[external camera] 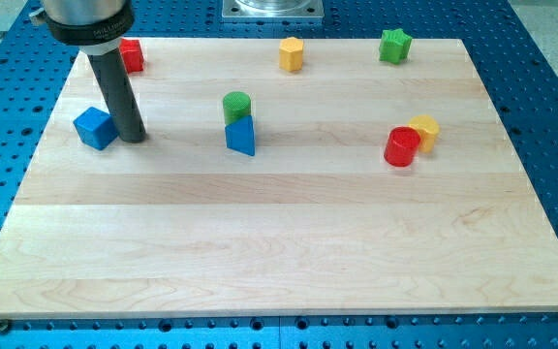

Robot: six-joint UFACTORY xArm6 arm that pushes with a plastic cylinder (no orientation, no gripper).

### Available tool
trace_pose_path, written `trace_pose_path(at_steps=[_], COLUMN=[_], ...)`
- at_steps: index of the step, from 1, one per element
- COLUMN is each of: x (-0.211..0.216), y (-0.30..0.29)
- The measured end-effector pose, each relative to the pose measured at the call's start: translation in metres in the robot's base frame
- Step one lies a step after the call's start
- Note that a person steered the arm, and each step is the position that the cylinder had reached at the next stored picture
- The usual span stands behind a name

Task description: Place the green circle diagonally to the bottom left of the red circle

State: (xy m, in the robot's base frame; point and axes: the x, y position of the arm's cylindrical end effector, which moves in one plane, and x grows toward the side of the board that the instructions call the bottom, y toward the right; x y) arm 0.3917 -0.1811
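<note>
One green circle [237,105] sits well right of my tip [133,137]

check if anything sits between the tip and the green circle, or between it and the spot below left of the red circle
Nothing visible blocks my tip from the green circle. The blue triangle touches the green circle's lower side, partly in the path toward the spot lower left of the red circle.

Bright, even overhead light floods the wooden board [279,242]; blocks cast only short, soft shadows. Focus stays sharp throughout, with faint glare toward 12 o'clock.
</note>
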Motion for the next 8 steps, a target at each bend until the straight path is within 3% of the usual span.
trace_pose_path(at_steps=[2, 6, 7, 8], x=[-0.072, -0.088, -0.069, -0.022], y=[0.072, 0.117, 0.163, 0.128])
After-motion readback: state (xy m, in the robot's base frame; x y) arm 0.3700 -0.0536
